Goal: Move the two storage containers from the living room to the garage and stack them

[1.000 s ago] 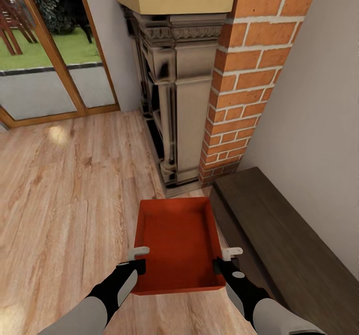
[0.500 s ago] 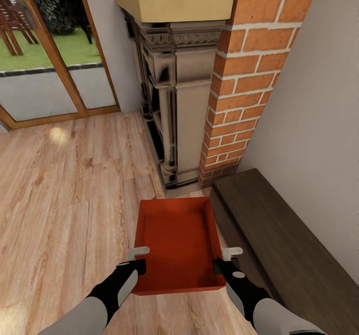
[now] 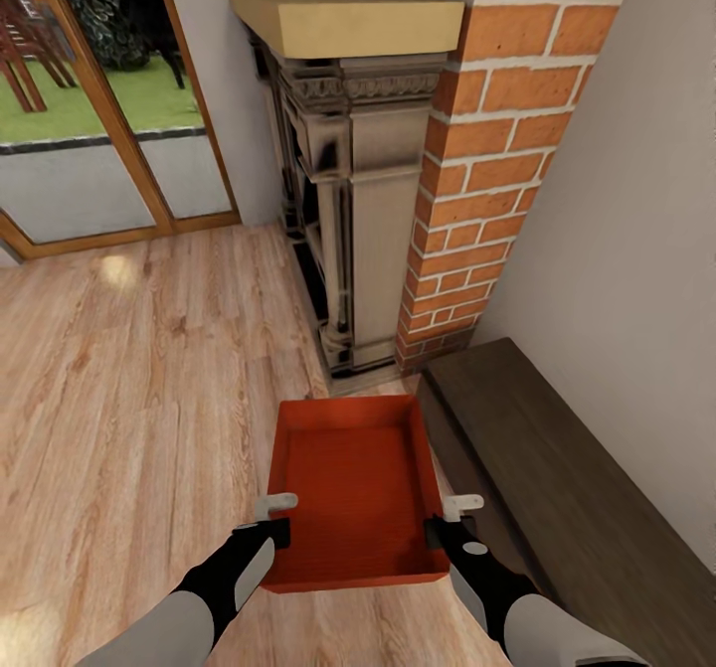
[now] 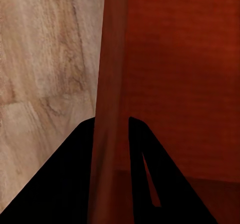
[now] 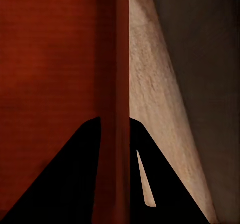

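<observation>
Container point(image 3: 353, 483), orange-red, carried between both arms over the wood plank floor point(image 3: 139, 389), long axis pointing toward the brick fireplace point(image 3: 467, 150). Left gripper point(image 3: 275, 520) pinches its left wall, right gripper point(image 3: 449, 520) its right wall. Dark low cabinet point(image 3: 557, 478) lies just beside the right wall.

Bright even daylight via glass door point(image 3: 99, 100); glare patch on wood floor point(image 3: 114, 267); wrist views soft, fingers point(image 4: 75, 184) silhouetted black.

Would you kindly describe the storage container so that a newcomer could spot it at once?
Start at the red brick fireplace and look down to the light wood plank floor before it. Between fireplace and robot sits the storage container, beside a dark low cabinet. It is the one orange-red, open, thin-walled bin, its side walls pinched by left gripper and right gripper.
</observation>
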Controlling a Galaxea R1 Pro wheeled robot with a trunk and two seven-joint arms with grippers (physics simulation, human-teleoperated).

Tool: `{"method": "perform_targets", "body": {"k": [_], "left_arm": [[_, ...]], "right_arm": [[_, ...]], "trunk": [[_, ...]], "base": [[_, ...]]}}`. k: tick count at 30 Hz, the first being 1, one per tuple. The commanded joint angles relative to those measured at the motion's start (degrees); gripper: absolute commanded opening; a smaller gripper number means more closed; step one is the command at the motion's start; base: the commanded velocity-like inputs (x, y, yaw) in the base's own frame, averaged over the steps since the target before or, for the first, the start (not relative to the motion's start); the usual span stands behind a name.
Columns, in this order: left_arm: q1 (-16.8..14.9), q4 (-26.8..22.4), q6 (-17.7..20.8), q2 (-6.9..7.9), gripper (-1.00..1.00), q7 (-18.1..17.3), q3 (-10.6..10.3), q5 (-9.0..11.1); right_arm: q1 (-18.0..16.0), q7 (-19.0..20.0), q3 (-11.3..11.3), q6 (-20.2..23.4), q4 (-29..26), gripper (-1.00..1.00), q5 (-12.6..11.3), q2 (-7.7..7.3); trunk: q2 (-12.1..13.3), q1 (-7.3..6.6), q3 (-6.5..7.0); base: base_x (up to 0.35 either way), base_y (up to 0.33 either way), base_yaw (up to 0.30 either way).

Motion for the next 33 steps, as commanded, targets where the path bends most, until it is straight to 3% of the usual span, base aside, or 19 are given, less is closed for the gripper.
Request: {"method": "perform_targets", "body": {"k": [1,24,33], "left_arm": [[-0.06,-0.25,-0.46,0.03,-1.00,2.39,0.52,-1.52],[-0.06,-0.64,-0.54,0.07,-1.00,2.39,0.60,-1.52],[-0.06,-1.04,-0.64,0.07,-1.00,2.50,0.58,-1.52]], "right_arm": [[0.02,-0.32,-0.48,-0.15,0.19,-1.00,0.18,-0.01],[0.02,-0.20,-0.52,-0.15,0.23,-1.00,0.01,-0.05],[0.02,-0.23,-0.55,-0.15,0.23,-1.00,-0.17,-0.05]], "trunk": [[0.39,-0.22,0.15],[9.61,-5.27,4.27],[9.61,-5.27,4.63]], "base": [[0.000,0.000,0.000],[0.000,0.000,0.000],[0.000,0.000,0.000]]}}
